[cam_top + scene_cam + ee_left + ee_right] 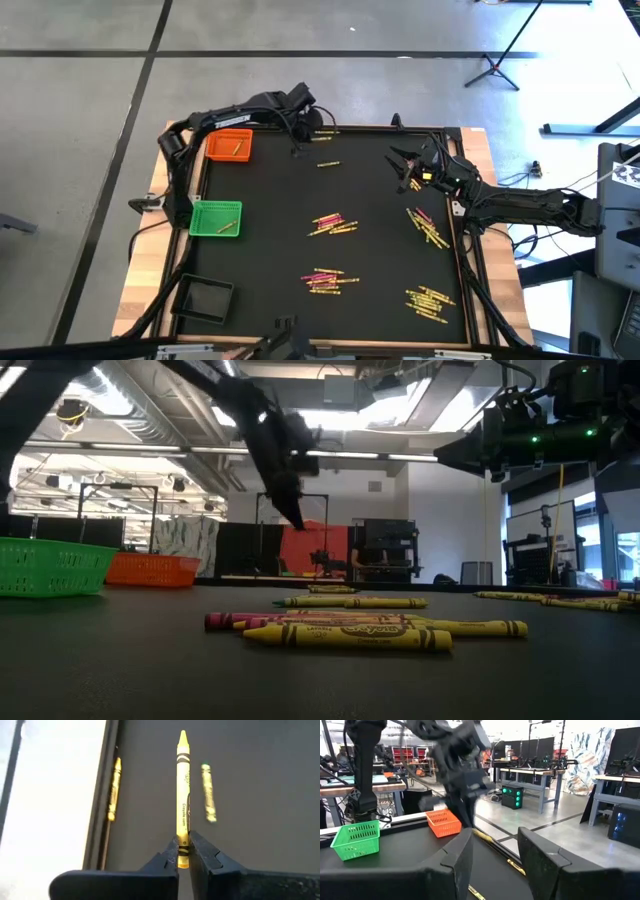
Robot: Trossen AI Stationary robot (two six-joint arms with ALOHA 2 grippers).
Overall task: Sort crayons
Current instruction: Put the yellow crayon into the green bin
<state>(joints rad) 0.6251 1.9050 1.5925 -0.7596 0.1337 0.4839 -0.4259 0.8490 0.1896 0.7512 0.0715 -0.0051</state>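
Left gripper (183, 851) pinching one yellow crayon (183, 795).
Its fingers clamp the crayon's base, tip projecting straight ahead of them. Right gripper (495, 857) parted wide, holding nothing; other crayons (333, 224) lie scattered.

You are working in a robotics lab or workshop: workbenches (540, 772) with equipment are standing on a grey concrete floor (90, 110), exposed ducts and lights (130, 420) are hanging from the ceiling, and a tripod stand (500, 65) is standing near the table.
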